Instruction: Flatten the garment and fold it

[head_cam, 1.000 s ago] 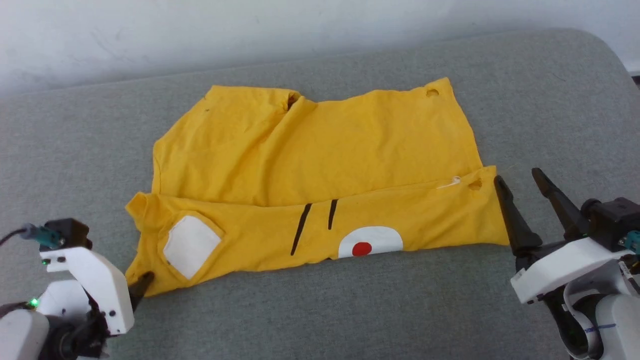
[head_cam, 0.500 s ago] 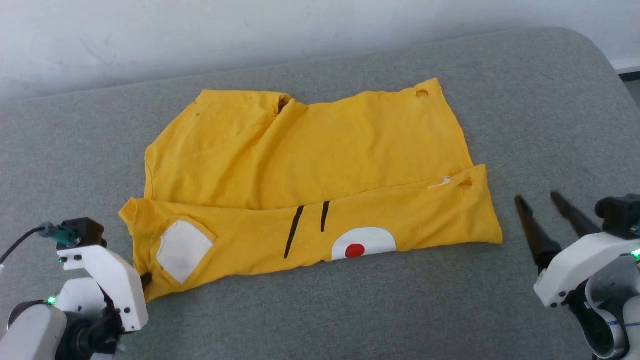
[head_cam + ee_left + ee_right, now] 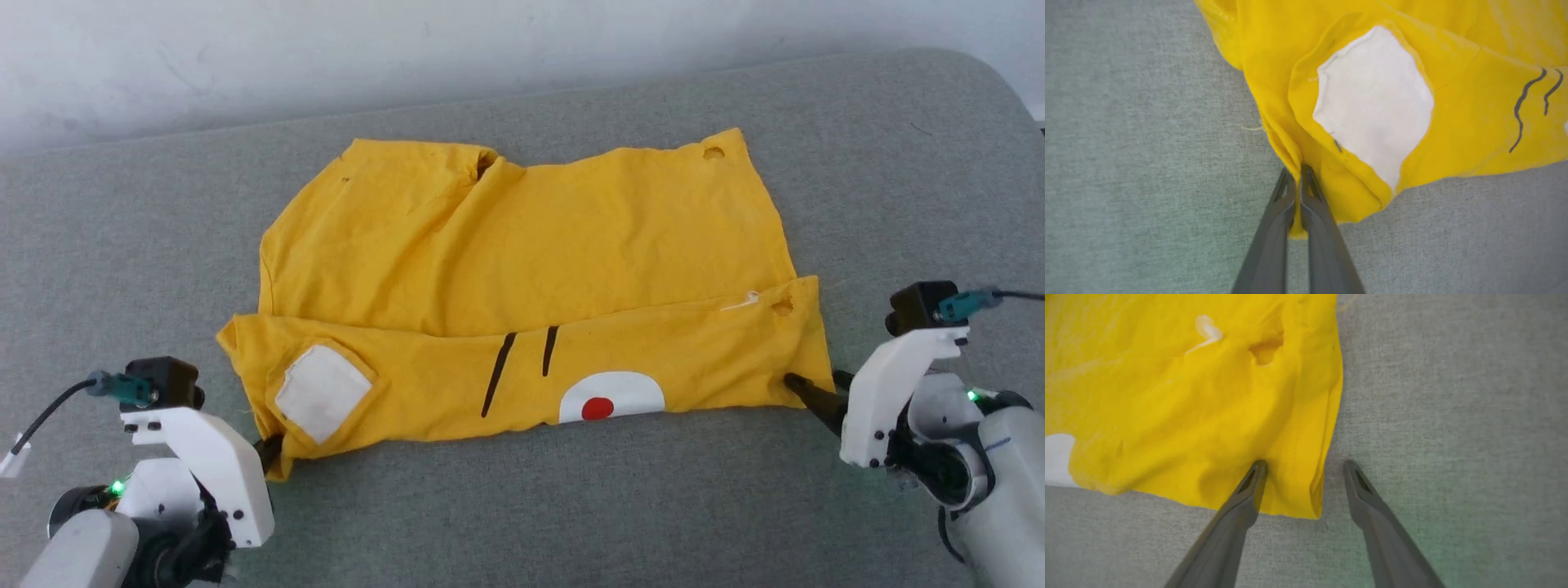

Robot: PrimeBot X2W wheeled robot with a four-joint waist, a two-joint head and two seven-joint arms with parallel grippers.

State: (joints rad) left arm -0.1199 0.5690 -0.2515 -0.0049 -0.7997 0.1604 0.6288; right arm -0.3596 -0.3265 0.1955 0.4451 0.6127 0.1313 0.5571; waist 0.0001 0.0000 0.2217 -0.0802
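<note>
Progress: garment [image 3: 531, 245] lies mostly flat on grey padded surface [image 3: 522, 514], near strip folded up over body, print showing. First fold judged done, further folds left. Left gripper [image 3: 1298, 175] clamped on near-left corner. Right gripper [image 3: 1305, 465] spread wide, straddling near-right corner edge: one finger over cloth, other beside it, no grip yet.

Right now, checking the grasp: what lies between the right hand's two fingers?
A corner of the garment and a strip of grey cushion, seen in the right wrist view.
</note>
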